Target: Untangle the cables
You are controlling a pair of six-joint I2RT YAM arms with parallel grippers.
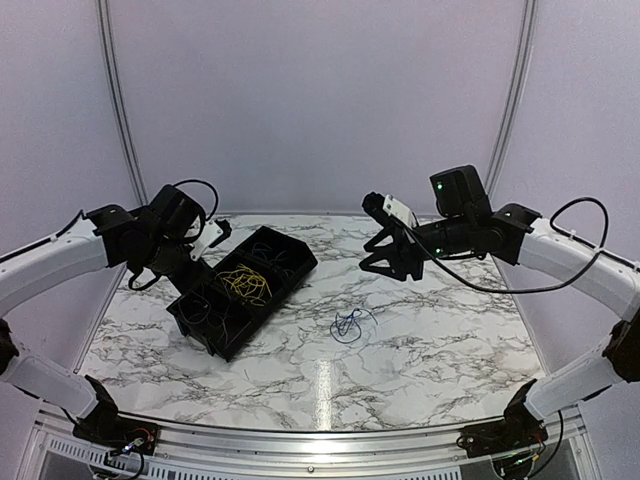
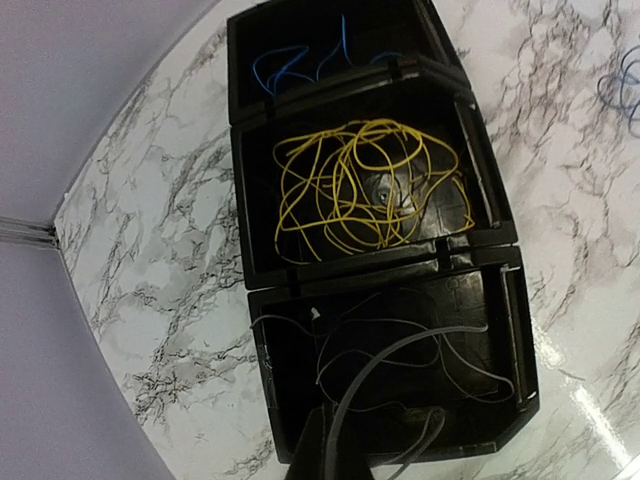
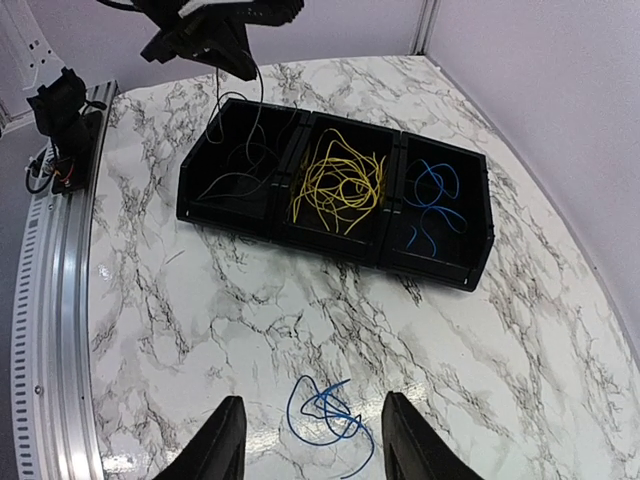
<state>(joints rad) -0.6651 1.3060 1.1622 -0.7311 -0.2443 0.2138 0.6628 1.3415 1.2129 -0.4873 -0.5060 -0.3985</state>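
Observation:
A black three-part tray (image 1: 275, 307) (image 2: 240, 200) (image 3: 330, 240) lies left of centre. Its compartments hold blue cables (image 2: 300, 65) (image 3: 432, 195), a yellow bundle (image 1: 245, 283) (image 2: 360, 185) (image 3: 340, 180) and whitish cables (image 2: 400, 340) (image 3: 235, 170). My left gripper (image 1: 218, 238) (image 2: 335, 455) (image 3: 235, 60) hovers over the whitish compartment, shut on one whitish cable that hangs down into it. A small blue tangle (image 1: 348, 323) (image 3: 325, 412) (image 2: 622, 90) lies on the marble to the right of the tray. My right gripper (image 1: 392, 262) (image 3: 315, 445) is open high above it, holding nothing.
A metal rail (image 3: 50, 300) runs along the near table edge, with an arm base (image 3: 60, 110) bolted on it. Booth walls and their upright posts (image 1: 515, 100) close in the back and sides. Thick black arm cables loop beside both wrists.

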